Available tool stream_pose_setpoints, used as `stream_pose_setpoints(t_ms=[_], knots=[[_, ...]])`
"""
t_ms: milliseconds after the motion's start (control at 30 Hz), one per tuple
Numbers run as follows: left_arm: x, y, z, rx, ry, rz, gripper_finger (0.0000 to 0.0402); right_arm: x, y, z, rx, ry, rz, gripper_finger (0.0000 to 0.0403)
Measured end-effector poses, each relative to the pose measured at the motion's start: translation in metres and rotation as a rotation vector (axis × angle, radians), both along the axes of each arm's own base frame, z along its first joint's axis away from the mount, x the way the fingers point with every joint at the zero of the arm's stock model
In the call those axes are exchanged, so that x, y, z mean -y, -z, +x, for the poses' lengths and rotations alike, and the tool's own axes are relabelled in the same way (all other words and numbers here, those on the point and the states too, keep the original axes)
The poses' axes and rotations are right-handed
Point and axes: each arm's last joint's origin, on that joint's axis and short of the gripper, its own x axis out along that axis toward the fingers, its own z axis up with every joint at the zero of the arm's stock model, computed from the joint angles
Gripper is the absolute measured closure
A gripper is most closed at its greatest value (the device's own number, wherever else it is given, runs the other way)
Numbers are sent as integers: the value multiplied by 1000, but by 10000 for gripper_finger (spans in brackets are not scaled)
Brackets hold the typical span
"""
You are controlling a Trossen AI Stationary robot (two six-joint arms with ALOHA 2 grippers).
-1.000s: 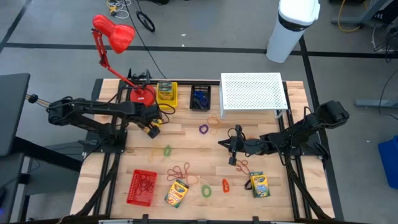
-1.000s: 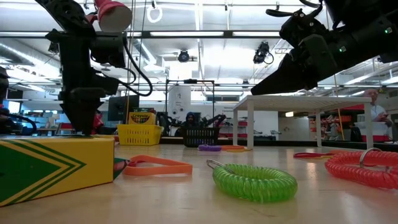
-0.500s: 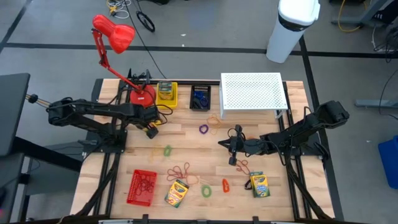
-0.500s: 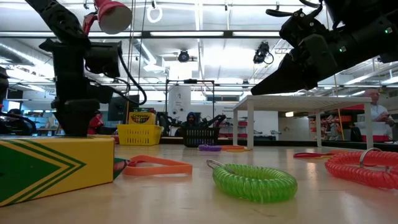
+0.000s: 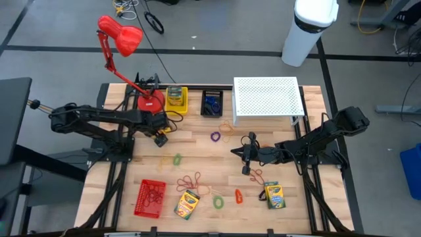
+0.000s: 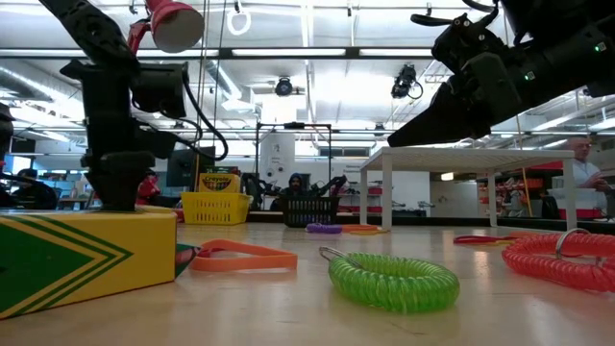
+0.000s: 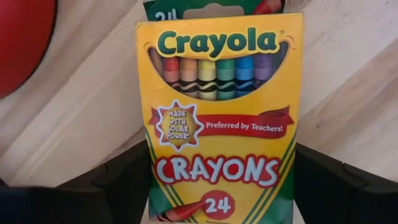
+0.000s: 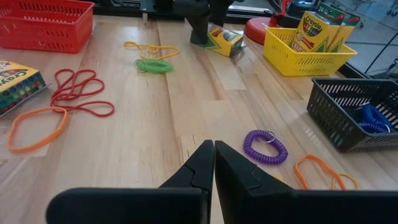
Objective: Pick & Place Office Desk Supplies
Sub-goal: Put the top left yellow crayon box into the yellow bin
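Beside crayon box (image 5: 160,137): red lamp base (image 5: 150,102)

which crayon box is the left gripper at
The crayon box lying by the red lamp base, between the left gripper's open fingers; the others sit in the yellow basket and along the near edge.

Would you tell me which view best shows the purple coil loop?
The right wrist view: the purple coil loop lies unobstructed on the wood. The high view shows a small ring; the low view a distant sliver; the left wrist view nothing.
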Motion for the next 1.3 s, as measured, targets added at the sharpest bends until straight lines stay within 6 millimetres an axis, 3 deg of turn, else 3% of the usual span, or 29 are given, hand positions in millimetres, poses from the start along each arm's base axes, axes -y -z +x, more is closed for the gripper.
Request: stream_pose_setpoints(t_ms=[200, 367, 567, 767, 933, 1167, 1300], knots=[[14, -9, 2, 38, 59, 126, 78, 0, -1, 1, 17, 9, 25, 379], [33, -24, 19, 249, 118, 302, 80, 1, -12, 8, 78, 144, 54, 379], [63, -39, 52, 542, 222, 514, 81, 12, -51, 41, 52, 226, 117, 379], [85, -26, 81, 615, 295, 665, 82, 38, -99, 66, 21, 266, 186, 359], [93, 0, 102, 611, 292, 783, 82, 51, -122, 79, 18, 199, 281, 297], [97, 20, 119, 673, 298, 867, 82, 67, -114, 99, -134, 320, 338, 148], [98, 24, 124, 699, 299, 883, 82, 76, -108, 116, -149, 305, 374, 75]])
